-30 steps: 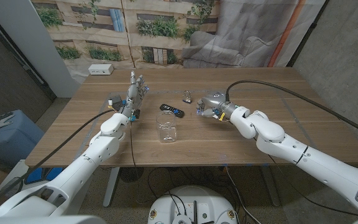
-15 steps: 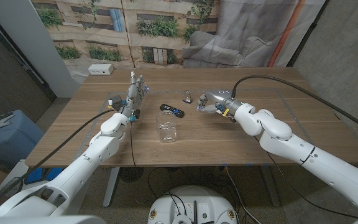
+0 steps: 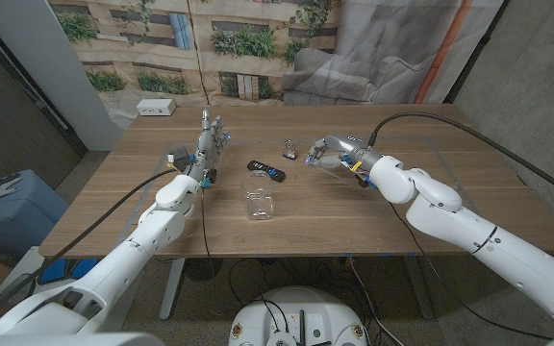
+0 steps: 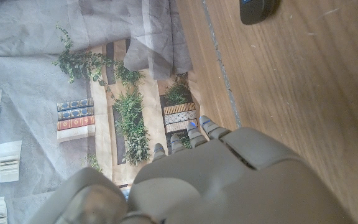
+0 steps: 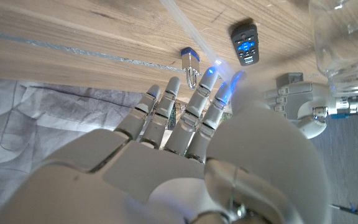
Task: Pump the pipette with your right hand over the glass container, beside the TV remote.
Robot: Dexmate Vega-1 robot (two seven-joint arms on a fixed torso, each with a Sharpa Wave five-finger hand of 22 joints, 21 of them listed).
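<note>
Desk [image 3: 373, 216]: wood-grain top, rectangular, matte brown. Glass container [image 3: 259, 204]: clear, squarish jar, upright near the front edge at mid-width. TV remote [image 3: 265, 170]: black, slim, with blue buttons, flat on the desk just behind the jar; seen also in the right wrist view [image 5: 246, 45]. Small metal padlock: shiny, behind the remote toward the far edge. White power strip [image 3: 156, 108]: boxy, at the far left corner.

Pipette [image 5: 188, 29]: thin, translucent plastic tube, noted in the right wrist view running from the fingertips toward the desk surface; too faint to make out in the head view.

Right hand [image 3: 330, 157]: grey, above the desk right of the padlock and remote, fingers curled and close together, gripping the pipette.

Left hand [image 3: 209, 144]: upright on its edge near the left side, fingers straight and apart, holding nothing.
</note>
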